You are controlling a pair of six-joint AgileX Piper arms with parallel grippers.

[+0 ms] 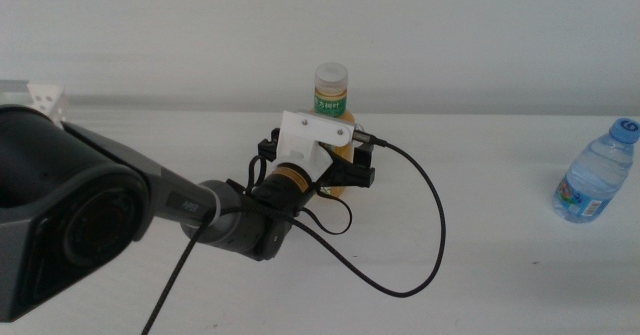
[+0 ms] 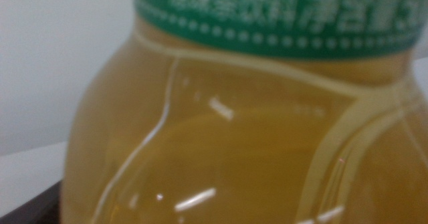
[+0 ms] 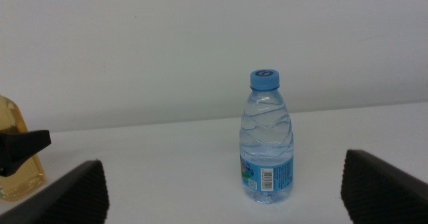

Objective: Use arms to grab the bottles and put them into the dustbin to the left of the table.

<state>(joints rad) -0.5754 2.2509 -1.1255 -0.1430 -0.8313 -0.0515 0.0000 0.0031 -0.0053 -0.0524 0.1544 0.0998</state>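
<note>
Two bottles stand on the one white table (image 1: 500, 275): one tea bottle (image 1: 333, 110) with a white cap and green neck band at the far middle, and one small clear water bottle (image 1: 596, 173) with a blue cap off to the right. One arm reaches in from the left, carrying one gripper (image 1: 335, 165). One thin black cable (image 1: 435, 225) loops from it.

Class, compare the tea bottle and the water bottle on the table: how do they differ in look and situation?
The tea bottle holds amber liquid, with a white cap and green band; the water bottle is clear with a blue cap. The left end effector is right at the tea bottle, while the water bottle stands apart, framed by the open right end effector. Both stand upright on the table.
</note>
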